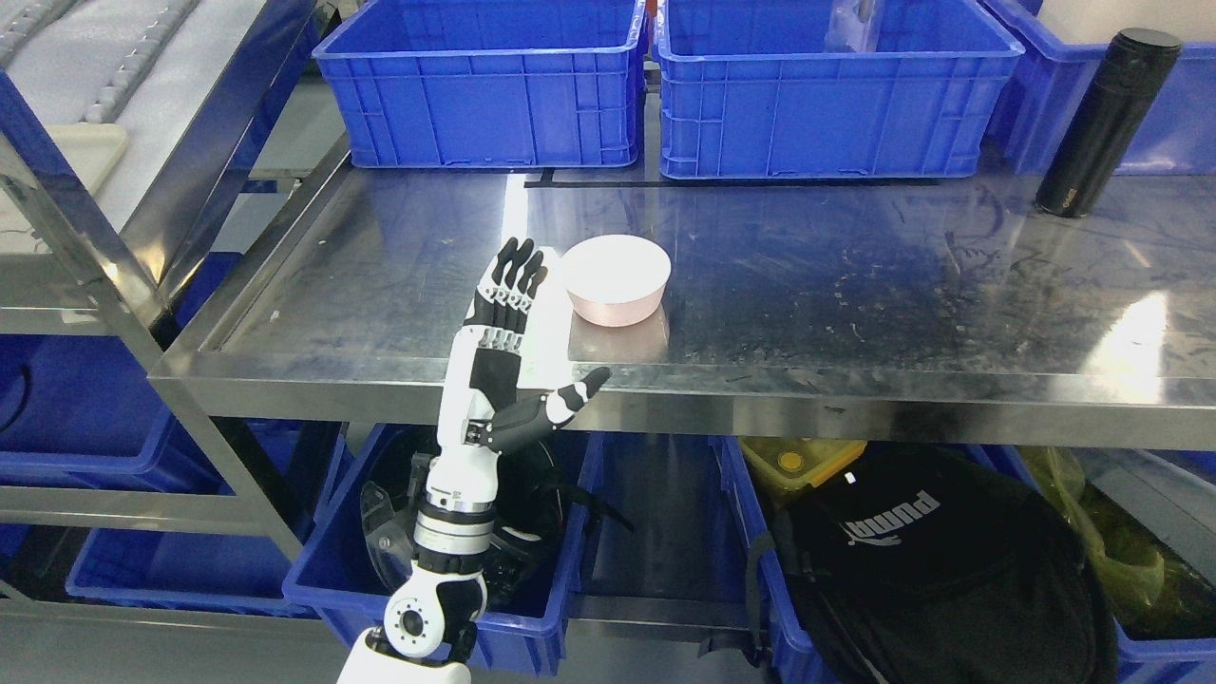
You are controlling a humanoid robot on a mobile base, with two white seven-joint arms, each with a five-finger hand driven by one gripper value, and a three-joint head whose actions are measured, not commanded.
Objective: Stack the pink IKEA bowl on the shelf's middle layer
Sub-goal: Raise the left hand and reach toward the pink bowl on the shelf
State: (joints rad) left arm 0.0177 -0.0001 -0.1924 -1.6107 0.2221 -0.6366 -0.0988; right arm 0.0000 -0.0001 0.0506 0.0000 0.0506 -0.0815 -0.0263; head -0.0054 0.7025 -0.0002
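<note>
A pink bowl (616,280) with a pale inside stands upright on the steel shelf layer (855,275), a little left of its middle and close to the front edge. My left hand (551,313) is raised just left of the bowl. It is open, with its fingers (513,275) straight up and its thumb (575,394) spread toward the right over the shelf's front lip. The hand holds nothing, and a narrow gap shows between the fingers and the bowl's rim. My right arm does not show.
Three blue crates (484,85) (826,90) line the back of the shelf, and a black flask (1107,123) stands at the right. Below are blue bins (532,627), a black bag (931,570) and a dark helmet (532,532). A steel frame post (142,313) rises at the left.
</note>
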